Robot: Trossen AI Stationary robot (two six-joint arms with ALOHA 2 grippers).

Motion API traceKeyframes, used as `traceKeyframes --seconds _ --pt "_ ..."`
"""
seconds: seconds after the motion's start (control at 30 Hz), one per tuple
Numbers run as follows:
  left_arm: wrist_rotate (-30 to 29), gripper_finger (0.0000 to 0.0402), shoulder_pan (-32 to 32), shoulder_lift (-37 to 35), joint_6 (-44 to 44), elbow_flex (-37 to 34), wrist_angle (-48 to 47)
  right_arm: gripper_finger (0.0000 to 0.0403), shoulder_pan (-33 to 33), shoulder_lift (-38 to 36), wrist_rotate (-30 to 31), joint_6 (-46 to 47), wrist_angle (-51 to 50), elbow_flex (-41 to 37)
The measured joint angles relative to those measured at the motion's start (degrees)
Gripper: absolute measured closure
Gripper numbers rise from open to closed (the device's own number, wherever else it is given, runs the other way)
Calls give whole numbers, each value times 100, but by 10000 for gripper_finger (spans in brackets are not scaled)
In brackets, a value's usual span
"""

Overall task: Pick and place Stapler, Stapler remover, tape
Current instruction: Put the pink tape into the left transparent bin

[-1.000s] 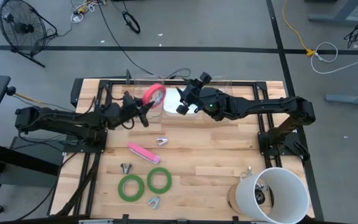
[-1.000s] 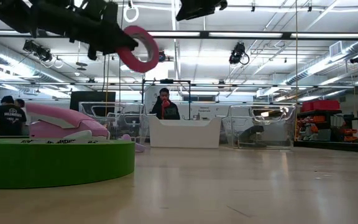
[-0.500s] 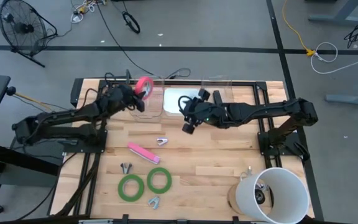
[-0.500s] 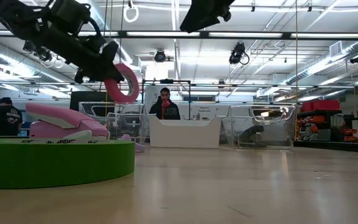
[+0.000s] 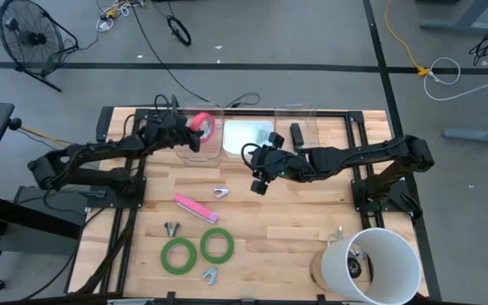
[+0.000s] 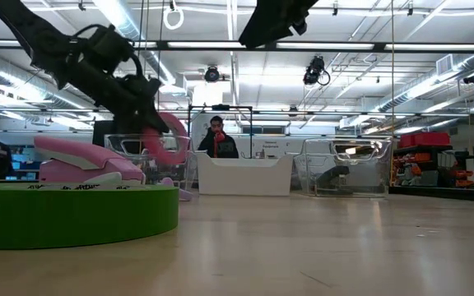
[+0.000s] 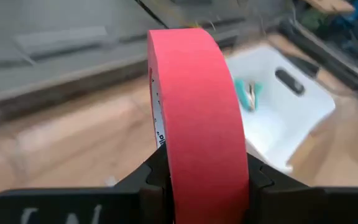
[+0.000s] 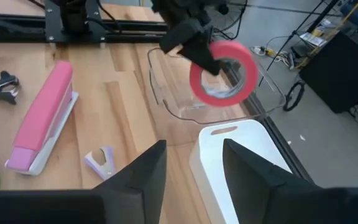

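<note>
My left gripper (image 5: 189, 131) is shut on the pinkish red tape roll (image 5: 202, 127), held above the clear bin (image 5: 198, 146) at the table's far side. The roll also shows in the low view (image 6: 168, 136) and the right wrist view (image 8: 224, 71). My right gripper (image 5: 259, 176) is open and empty, in front of the white bin (image 5: 248, 134). Two green tape rolls (image 5: 179, 255) (image 5: 217, 245) lie flat near the near edge. The pink stapler (image 5: 196, 207) lies flat mid-table. Staple removers (image 5: 220, 193) (image 5: 173, 228) (image 5: 210, 274) lie around it. My left gripper pinches the red roll's band between its two fingers, one finger on each flat side face (image 7: 160, 155). The fingers come from the table's left, slanting down. The roll stands on edge, its outer face (image 7: 197, 112) toward the wrist camera. It is lifted clear above the clear bin.
A second clear bin (image 5: 299, 127) with a dark object inside stands right of the white bin. A white bucket (image 5: 371, 264) stands at the near right corner. The white bin holds a small teal item (image 7: 250, 94). People show in the room beyond the table (image 6: 218, 136).
My left gripper has carried the red roll toward the far edge and then down, to just above the clear bin; the roll stays on edge in the hold. My right gripper has moved from over the white bin toward the near edge.
</note>
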Motion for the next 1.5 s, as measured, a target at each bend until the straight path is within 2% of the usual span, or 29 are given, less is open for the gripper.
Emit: traceKeyframes --seconds 0.37,0.47,0.57,0.77,0.9,1.1,1.5 --pt "1089 303 319 242 -180 0 117 260 11 0 5 0 -34 0" --pt "1141 303 308 242 -276 0 69 263 11 0 3 0 -33 0" --pt "1131 293 256 244 -274 0 -48 264 11 0 3 -2 -34 0" --pt "1047 159 243 239 -270 4 -48 264 11 0 4 -2 -35 0" --pt "672 113 242 239 -266 4 -62 264 9 0 6 -2 -37 0" --pt "-40 102 245 239 -261 4 -65 264 9 0 2 -4 -41 0" --pt "-77 100 245 237 -92 4 178 263 7 2 7 -4 -67 0"
